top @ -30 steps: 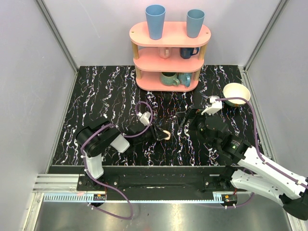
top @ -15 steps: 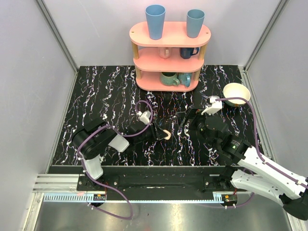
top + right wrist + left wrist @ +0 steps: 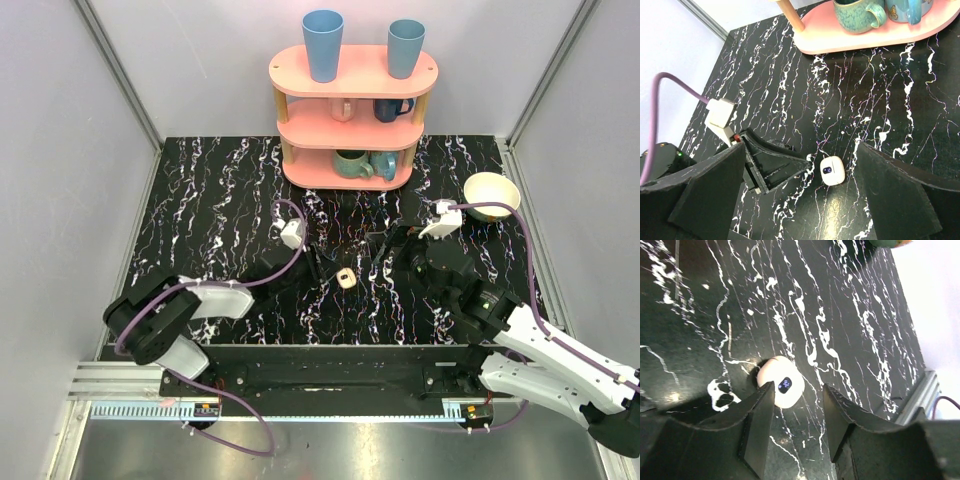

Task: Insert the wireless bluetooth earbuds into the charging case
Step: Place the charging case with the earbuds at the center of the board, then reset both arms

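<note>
- Overhead, the black, white-veined surface (image 3: 215, 195) spreads out under both tools, from the arm bases to the back wall
- A pink three-tier shelf (image 3: 360, 72) stands at the back of the surface, well beyond both tools; two tall blue cups (image 3: 323, 45) sit on its top tier, and the lower tiers hold mugs, among them a teal mug (image 3: 858, 12)
- The right tool (image 3: 388, 243) hangs over the middle of the surface with its jaws spread as wide as they go and nothing between them; in its wrist view its two dark fingers (image 3: 705, 192) frame the scene left and right
- The left tool (image 3: 320, 270) lies low over the surface, to the left of the right tool, and points toward it; its jaws stand a little apart and pinch nothing
- A cream bowl (image 3: 492, 178) sits well off to the right of the right tool, near the surface's right edge
- The charging case (image 3: 345, 278) lies flat on the surface with its lid closed, just ahead of the left tool's fingertips (image 3: 765, 405) and in line with the gap between them; whether it touches one of them I cannot tell. It is outside the grip, has a small dark oval on top, and lies between the two tools, ahead of and below the right tool's open jaws in its wrist view
</note>
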Motion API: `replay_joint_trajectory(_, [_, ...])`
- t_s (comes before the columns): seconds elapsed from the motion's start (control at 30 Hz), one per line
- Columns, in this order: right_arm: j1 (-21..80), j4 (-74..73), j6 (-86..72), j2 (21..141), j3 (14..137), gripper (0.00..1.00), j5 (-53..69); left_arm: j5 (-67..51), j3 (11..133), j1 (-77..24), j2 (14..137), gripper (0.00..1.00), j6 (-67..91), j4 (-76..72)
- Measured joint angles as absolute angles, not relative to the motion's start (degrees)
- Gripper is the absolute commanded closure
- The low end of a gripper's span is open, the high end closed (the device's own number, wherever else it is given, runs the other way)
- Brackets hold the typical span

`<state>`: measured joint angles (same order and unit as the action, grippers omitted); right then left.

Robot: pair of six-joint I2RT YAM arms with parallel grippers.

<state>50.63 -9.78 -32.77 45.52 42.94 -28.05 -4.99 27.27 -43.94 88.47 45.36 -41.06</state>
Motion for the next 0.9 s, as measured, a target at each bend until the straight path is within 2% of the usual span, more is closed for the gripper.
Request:
replay_joint_trajectory(0.2, [50.6,-9.8,-32.8,45.6,42.9,0.0,-28.7,0.1,27.2,-43.9,79.6,0.48,40.1,-33.1])
replay_joint_trajectory(0.3, [50.6,-9.8,-32.6,45.6,42.8,0.0,-29.2,1.9,27.2,-43.9,73.8,0.42,36.4,-30.2])
replay_joint_trajectory(0.4, [50.6,-9.8,-31.9,45.8,42.6,0.0,-29.7,4.1,27.6,-43.9,68.1,0.23,32.3,-26.1])
replay_joint_trajectory(0.43, [50.6,-9.8,-31.5,45.8,42.5,0.0,-30.0,5.3,27.9,-43.9,66.6,0.06,31.1,-24.5])
replay_joint_trajectory(0.47, [50.6,-9.8,-31.1,45.8,42.3,0.0,-30.6,6.6,28.5,-43.9,65.1,0.01,29.8,-22.7])
replay_joint_trajectory(0.7, [48.7,-12.5,-27.5,46.3,41.8,0.0,-34.0,13.5,31.3,-41.4,55.2,0.01,24.8,-11.3])
replay_joint_trajectory(0.9, [38.7,-17.8,-27.5,50.3,42.6,0.0,-33.1,14.2,31.3,-35.3,45.6,0.01,22.4,-5.6])
